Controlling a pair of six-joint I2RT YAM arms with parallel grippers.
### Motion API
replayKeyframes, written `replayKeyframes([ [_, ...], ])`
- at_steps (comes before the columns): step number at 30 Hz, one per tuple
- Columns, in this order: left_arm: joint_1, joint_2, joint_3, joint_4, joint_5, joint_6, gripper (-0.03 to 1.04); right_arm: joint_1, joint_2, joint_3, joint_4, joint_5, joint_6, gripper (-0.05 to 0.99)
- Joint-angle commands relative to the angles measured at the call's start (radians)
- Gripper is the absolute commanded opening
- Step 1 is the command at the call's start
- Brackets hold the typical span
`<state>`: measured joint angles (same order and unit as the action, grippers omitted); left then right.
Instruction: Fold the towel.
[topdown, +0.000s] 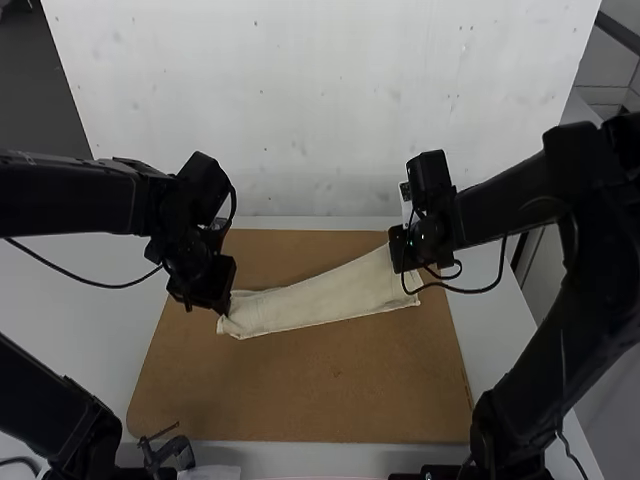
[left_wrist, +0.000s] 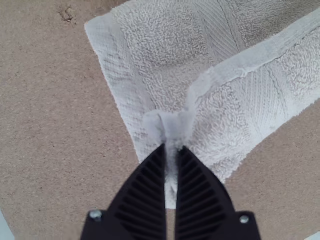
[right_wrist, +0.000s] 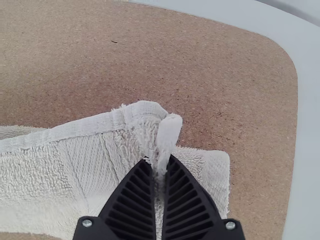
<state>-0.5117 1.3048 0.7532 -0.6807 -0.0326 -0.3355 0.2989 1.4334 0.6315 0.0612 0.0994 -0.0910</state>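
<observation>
Black arms loom nearest the camera in the high view, the left arm (topdown: 80, 200) and the right arm (topdown: 590, 220) reaching in from either side over a pale towel (topdown: 320, 300) on a brown board (topdown: 310, 390). The left gripper (topdown: 222, 306) is clamped on a hemmed edge near one end of the cloth; the right gripper (topdown: 408, 252) has its tips closed on a hemmed edge near the other. Both wrist views show black, ribbed fingers pressed together with towel pinched up between them.

The cloth lies between the two as a long, narrow band on a slant, its right end farther away. It is partly folded, with a hemmed upper layer lying across a lower one whose border shows beside the pinched spots.

The round-cornered board rests on a white worktop (topdown: 70, 330), visible around its edges. A broad stretch of brown surface separates the towel from the near edge. The right end sits near the board's right side and close to its far edge, with a wider margin at the left. Cables (topdown: 95, 283) loop from the arms, and a small dark fitting (topdown: 168, 453) stands by the board's near left corner.
</observation>
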Motion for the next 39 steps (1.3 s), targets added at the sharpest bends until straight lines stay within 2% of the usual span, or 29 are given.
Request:
replayKeyframes([
  [1, -0.016, -0.042, 0.006, -0.025, 0.007, -0.031, 0.02, -0.006, -0.037, 0.004, -0.008, 0.000, -0.010, 0.02],
  [5, -0.024, -0.035, -0.009, -0.022, 0.005, -0.039, 0.02, -0.003, -0.030, -0.003, 0.005, 0.000, -0.010, 0.02],
  [9, 0.004, 0.013, -0.002, 0.013, -0.001, -0.034, 0.02, -0.010, 0.013, -0.006, 0.042, 0.002, -0.012, 0.02],
  [15, 0.075, 0.171, 0.029, 0.101, -0.035, 0.004, 0.02, -0.030, 0.076, -0.006, 0.098, 0.003, -0.010, 0.02],
  [20, 0.134, 0.269, 0.103, 0.109, -0.046, 0.029, 0.02, -0.032, 0.124, -0.006, 0.129, 0.003, -0.009, 0.02],
  [22, 0.147, 0.291, 0.118, 0.136, -0.046, 0.039, 0.02, -0.032, 0.144, -0.006, 0.146, 0.003, -0.009, 0.02],
  [27, 0.162, 0.364, 0.173, 0.153, -0.052, 0.041, 0.02, -0.034, 0.183, 0.004, 0.167, 0.005, -0.007, 0.02],
  [36, 0.154, 0.436, 0.201, 0.155, -0.061, 0.043, 0.02, -0.034, 0.214, 0.027, 0.184, 0.006, -0.007, 0.02],
  [37, 0.154, 0.436, 0.202, 0.155, -0.066, 0.043, 0.03, -0.034, 0.214, 0.031, 0.186, 0.006, -0.007, 0.02],
  [38, 0.156, 0.436, 0.209, 0.155, -0.066, 0.046, 0.10, -0.034, 0.217, 0.033, 0.189, 0.006, -0.004, 0.02],
  [39, 0.157, 0.436, 0.216, 0.153, -0.066, 0.049, 0.27, -0.037, 0.219, 0.034, 0.200, 0.006, 0.002, 0.02],
])
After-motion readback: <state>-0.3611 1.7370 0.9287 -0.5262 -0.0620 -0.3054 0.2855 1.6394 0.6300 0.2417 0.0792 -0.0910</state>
